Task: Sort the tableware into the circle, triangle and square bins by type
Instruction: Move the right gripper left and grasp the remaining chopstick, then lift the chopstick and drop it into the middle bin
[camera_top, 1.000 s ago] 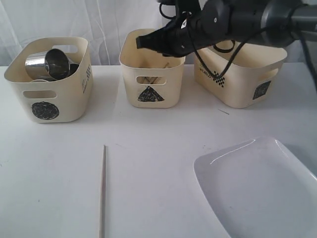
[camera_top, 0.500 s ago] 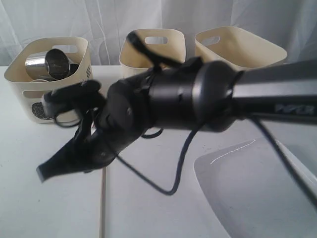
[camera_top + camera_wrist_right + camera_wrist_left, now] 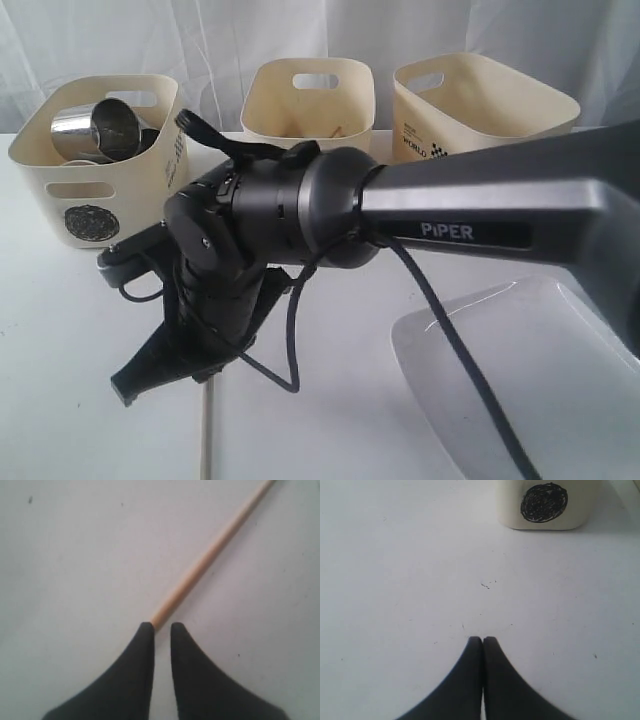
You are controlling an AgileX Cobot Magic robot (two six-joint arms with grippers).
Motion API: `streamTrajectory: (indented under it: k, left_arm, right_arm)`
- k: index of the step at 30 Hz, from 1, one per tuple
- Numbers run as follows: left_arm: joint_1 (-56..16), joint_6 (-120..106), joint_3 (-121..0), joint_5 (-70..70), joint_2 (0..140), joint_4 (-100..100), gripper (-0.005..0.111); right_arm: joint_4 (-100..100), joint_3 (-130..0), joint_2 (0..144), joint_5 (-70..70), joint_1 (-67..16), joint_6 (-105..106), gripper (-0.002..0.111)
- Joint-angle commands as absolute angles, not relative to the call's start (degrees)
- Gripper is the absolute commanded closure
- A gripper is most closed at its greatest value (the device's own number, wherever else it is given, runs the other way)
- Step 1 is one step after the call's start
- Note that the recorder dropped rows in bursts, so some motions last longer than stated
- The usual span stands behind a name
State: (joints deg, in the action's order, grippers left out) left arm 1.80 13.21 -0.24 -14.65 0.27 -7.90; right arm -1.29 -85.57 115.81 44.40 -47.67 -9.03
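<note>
Wood first: one chopstick (image 3: 210, 560), pale, round, slim and straight, lies flat on the matt white table (image 3: 60, 330). In your right wrist view the right gripper (image 3: 161, 626) hangs low over the stick's middle part. Its two smooth, black, tapered fingers are parted by a narrow slit with nothing between them. The stick runs on behind one fingertip; whether they touch, you cannot tell from this angle. The exterior view gives only a short stub of the chopstick (image 3: 205, 440) at the near table edge, under the right gripper (image 3: 128, 385), and does not show the slit at all.

Near right: the plate (image 3: 520, 390), white, glossy, squarish with rounded corners and a raised rim. It lies flat on the table, well apart from the stick. The arm (image 3: 300, 215), black with a grey link, reaches across from the right and covers the table's middle.

Left gripper (image 3: 482, 640): seen in its own wrist view only. Its fingers are pressed tip to tip, holding nothing, above bare table. Ahead of it stands the circle bin (image 3: 585, 505), cream plastic with a scribbled black circle mark (image 3: 544, 502).

Far row, exterior view: the circle bin (image 3: 140, 190) is at left, with polished steel mugs (image 3: 95, 130) lying tilted inside. The middle bin (image 3: 270, 110) and right-hand bin (image 3: 500, 130) are the same cream plastic, with rounded corners and slot handles. Their marks are hidden behind the arm.
</note>
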Motion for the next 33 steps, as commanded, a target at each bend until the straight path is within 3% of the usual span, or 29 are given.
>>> streamTrajectory:
  k: [1, 4, 23, 28, 30, 32, 33]
  left_arm:
    - [1.29, 13.42, 0.00, -14.35, 0.00, -7.54, 0.107]
    - [1.29, 13.42, 0.00, -14.35, 0.00, -7.54, 0.107]
    - [1.29, 13.42, 0.00, -14.35, 0.00, -7.54, 0.107]
    - [1.29, 13.42, 0.00, -14.35, 0.00, -7.54, 0.107]
    - [1.29, 13.42, 0.00, -14.35, 0.00, -7.54, 0.107]
    - [1.29, 13.42, 0.00, -14.35, 0.00, -7.54, 0.107]
    - [1.29, 13.42, 0.00, -14.35, 0.00, -7.54, 0.107]
  right_arm:
    - [-2.06, -85.91, 117.91, 48.18, -47.35, -9.02, 0.076]
    - [-2.06, -85.91, 119.34, 48.32, -47.35, -9.14, 0.071]
    - [-5.23, -86.23, 124.35, 44.69, -47.35, -9.14, 0.072]
    - [2.92, -86.23, 125.40, 52.86, -47.35, -9.14, 0.082]
    - [6.32, -86.23, 125.38, 55.23, -47.35, -9.24, 0.091]
    - [9.05, -86.23, 125.38, 56.85, -47.35, -8.97, 0.107]
    - [9.00, -86.23, 125.38, 56.95, -47.35, -8.02, 0.108]
